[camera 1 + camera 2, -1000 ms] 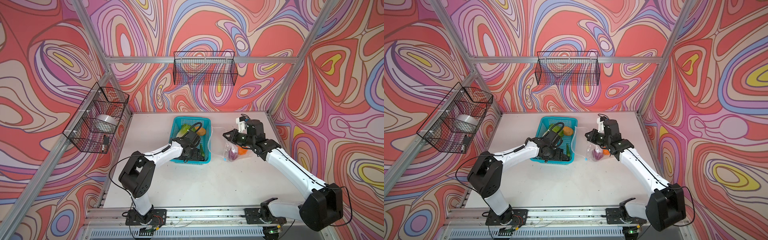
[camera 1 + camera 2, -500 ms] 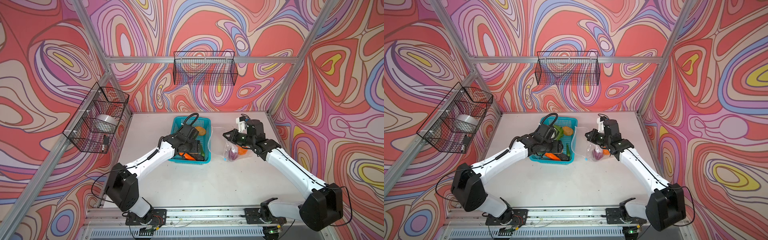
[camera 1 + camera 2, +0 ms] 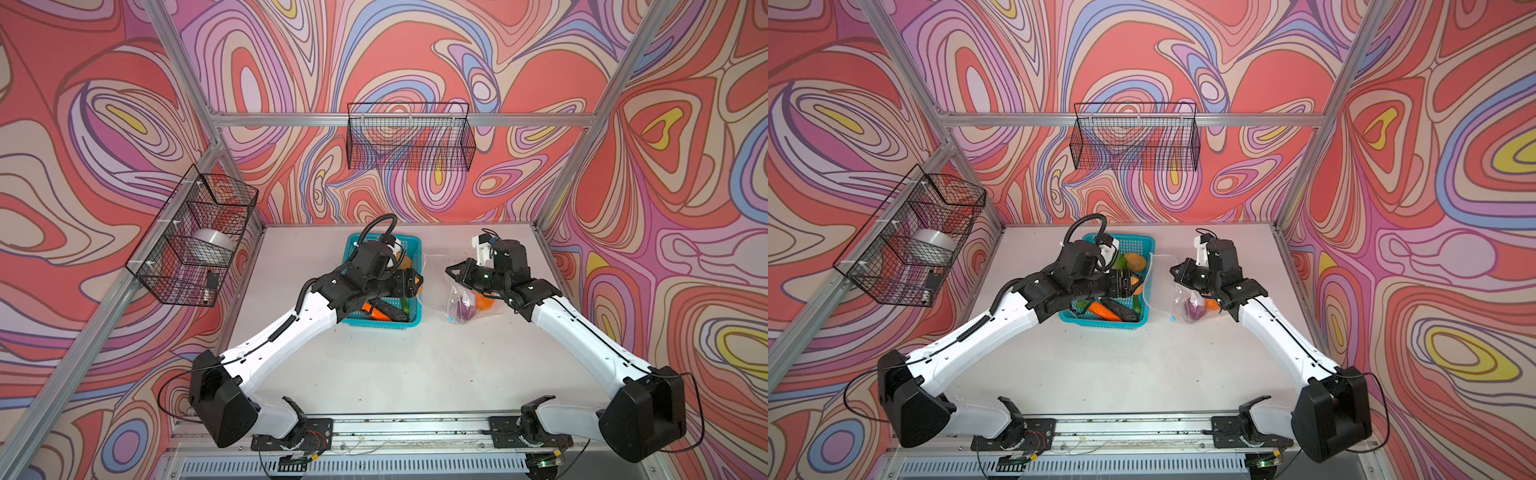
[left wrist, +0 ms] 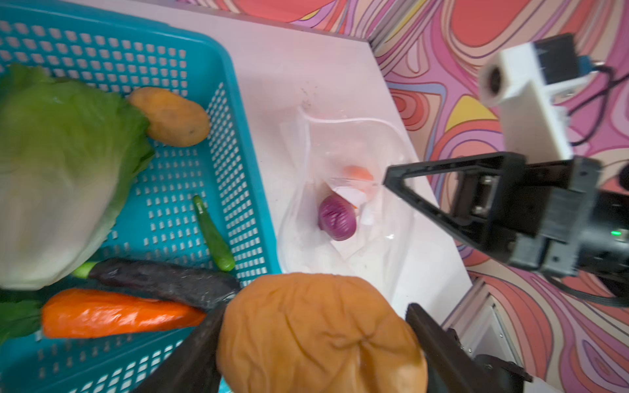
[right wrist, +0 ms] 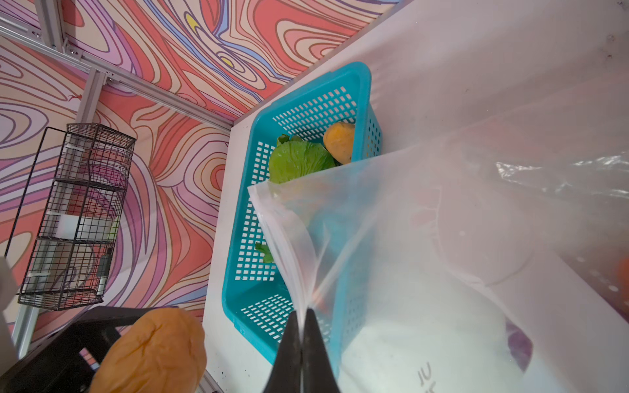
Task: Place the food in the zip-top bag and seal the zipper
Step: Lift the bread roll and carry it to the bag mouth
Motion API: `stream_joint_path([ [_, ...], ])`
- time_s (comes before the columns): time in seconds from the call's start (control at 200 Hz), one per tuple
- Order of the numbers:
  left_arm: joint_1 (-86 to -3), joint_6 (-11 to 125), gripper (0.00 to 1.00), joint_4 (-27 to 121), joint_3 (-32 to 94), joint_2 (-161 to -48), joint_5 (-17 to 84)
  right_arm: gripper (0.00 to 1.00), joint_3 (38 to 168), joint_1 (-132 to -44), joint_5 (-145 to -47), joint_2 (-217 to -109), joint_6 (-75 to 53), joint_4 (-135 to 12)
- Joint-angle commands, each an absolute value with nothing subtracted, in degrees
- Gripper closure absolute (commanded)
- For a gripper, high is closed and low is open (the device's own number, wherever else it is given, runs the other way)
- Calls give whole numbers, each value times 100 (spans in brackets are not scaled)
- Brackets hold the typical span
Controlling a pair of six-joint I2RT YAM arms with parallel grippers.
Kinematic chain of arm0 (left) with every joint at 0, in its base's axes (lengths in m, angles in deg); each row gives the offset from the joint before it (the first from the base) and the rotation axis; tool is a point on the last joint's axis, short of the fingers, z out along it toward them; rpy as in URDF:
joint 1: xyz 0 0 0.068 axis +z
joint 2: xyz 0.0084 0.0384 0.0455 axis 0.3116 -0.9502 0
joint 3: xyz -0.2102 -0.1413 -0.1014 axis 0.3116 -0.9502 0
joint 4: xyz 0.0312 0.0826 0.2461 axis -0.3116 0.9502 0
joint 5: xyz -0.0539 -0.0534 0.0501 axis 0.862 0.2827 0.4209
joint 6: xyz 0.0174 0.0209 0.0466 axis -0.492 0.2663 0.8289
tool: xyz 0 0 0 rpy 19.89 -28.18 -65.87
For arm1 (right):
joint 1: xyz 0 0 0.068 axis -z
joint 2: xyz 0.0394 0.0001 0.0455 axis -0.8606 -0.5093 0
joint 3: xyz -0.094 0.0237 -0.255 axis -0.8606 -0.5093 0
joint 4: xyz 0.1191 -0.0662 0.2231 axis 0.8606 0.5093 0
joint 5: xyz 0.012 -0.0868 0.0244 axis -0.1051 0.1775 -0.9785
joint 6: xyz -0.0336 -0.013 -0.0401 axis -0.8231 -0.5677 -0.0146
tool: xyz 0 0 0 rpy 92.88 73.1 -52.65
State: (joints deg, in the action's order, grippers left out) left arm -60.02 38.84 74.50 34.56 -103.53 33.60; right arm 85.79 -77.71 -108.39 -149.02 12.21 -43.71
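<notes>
My left gripper (image 4: 316,323) is shut on a tan bread bun (image 4: 320,337), held above the teal basket's (image 3: 374,322) right edge, beside the zip-top bag (image 4: 357,136). My right gripper (image 5: 303,316) is shut on the bag's (image 5: 408,238) mouth edge and holds it lifted open. In both top views the bag (image 3: 1158,291) holds a purple onion (image 3: 465,309) and an orange pumpkin (image 3: 484,301). The zipper's blue slider tab (image 3: 1172,319) hangs at the front. Lettuce (image 4: 58,170), a potato (image 4: 170,115), a carrot (image 4: 115,313), a dark eggplant (image 4: 163,282) and a small green piece (image 4: 214,234) lie in the basket.
A black wire basket (image 3: 409,137) hangs on the back wall. Another (image 3: 195,237) on the left wall holds a silver roll. Bare white table (image 3: 395,365) lies in front of the teal basket and the bag.
My left gripper has risen out of the basket with the bread bun and moved right, towards the bag's mouth. The right gripper and bag have stayed still.
</notes>
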Motion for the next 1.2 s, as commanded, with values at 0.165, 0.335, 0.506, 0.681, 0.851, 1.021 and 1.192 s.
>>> stream_joint_path([
  [0.165,-6199,3428,30,6356,3811,-10953,4126,100,8546,-7773,-10886,-14810,1281,-4488],
  [0.335,-6232,3117,30,5899,3857,-11354,4297,100,8548,-7775,-10881,-14746,1281,-4460],
  [0.506,-6236,2939,30,5711,3708,-11534,4050,100,8537,-7775,-10840,-14625,1280,-4376],
  [0.681,-6236,2818,30,5705,3464,-11634,3632,100,8490,-7775,-10835,-14521,1344,-4383],
  [0.851,-6236,2844,30,6023,3496,-11856,3321,100,8509,-7775,-10843,-14489,1359,-4394],
  [1.021,-6267,3001,30,6409,3741,-12060,3150,100,8531,-7775,-10861,-14465,1369,-4414],
  [1.192,-6322,3218,27,7090,4255,-12409,3098,100,8522,-7775,-10905,-14514,1378,-4444],
])
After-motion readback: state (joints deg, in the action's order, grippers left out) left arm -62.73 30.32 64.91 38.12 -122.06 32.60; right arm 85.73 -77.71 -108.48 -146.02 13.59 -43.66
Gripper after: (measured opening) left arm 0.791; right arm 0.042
